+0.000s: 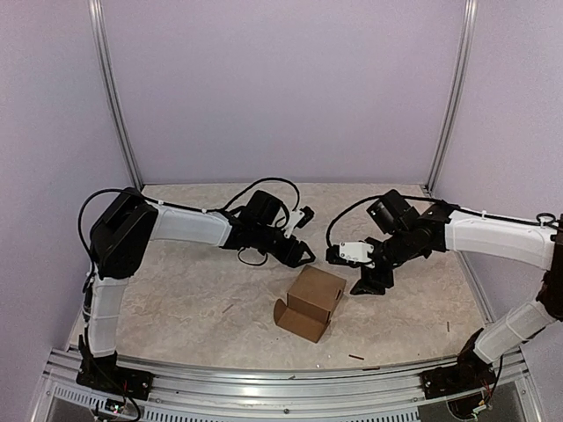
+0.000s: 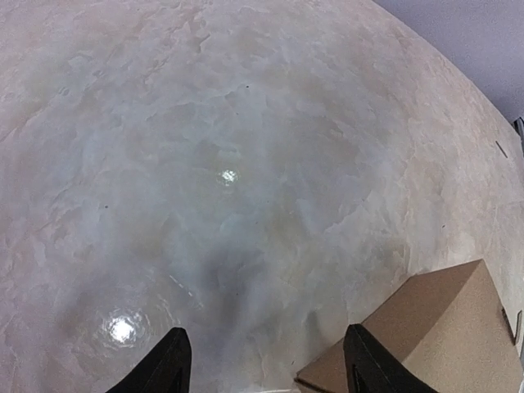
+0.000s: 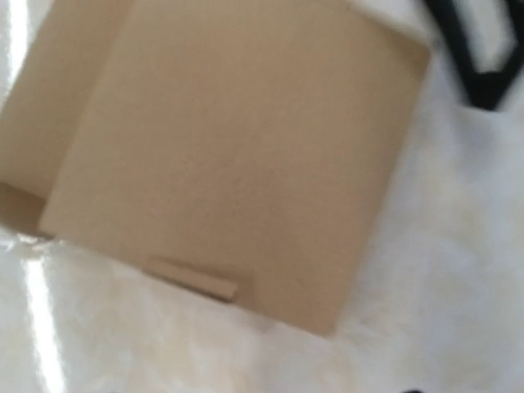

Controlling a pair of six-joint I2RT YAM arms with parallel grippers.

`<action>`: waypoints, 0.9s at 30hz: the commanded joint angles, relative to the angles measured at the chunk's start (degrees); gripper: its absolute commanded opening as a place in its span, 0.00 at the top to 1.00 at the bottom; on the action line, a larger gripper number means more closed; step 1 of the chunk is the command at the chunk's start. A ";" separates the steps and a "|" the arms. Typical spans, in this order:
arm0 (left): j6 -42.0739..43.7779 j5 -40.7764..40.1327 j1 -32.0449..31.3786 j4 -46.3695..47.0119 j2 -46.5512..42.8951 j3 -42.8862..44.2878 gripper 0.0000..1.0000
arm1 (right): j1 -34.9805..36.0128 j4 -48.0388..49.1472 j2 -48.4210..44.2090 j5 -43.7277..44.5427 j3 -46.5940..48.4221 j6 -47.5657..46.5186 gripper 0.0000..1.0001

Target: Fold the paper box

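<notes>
1. Our left gripper (image 2: 266, 354) holds its fingers spread wide with nothing between them; the paper box (image 2: 442, 327) sits just beside one fingertip.
2. The box rests on the table (image 1: 193, 299) between both grippers, and neither touches it.
3. The right gripper (image 1: 371, 280) hovers near it; we cannot tell how its fingers stand.
4. We judge the cardboard light, thin, easily creased and prone to sliding. We would pinch a panel edge by the open flap (image 1: 283, 312).
5. Bare tabletop surrounds it; the near rail (image 1: 264, 378) lies well apart.

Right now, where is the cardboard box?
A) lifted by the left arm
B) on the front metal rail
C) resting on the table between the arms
C: the paper box rests on the table, with neither the left gripper nor the right gripper around it.
</notes>
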 commanded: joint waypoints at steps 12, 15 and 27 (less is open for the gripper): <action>-9.48 -14.29 -6.35 11.44 -33.37 -38.38 0.36 | 8.18 10.76 -2.28 7.44 -5.28 -21.93 0.11; -13.21 -14.67 -7.87 7.65 -34.23 -39.40 0.36 | 9.62 11.48 -0.71 8.47 -5.59 -23.53 0.08; -10.35 -3.51 -8.55 6.93 -24.31 -30.91 0.34 | 13.87 17.99 -0.59 10.29 -11.78 -20.25 0.11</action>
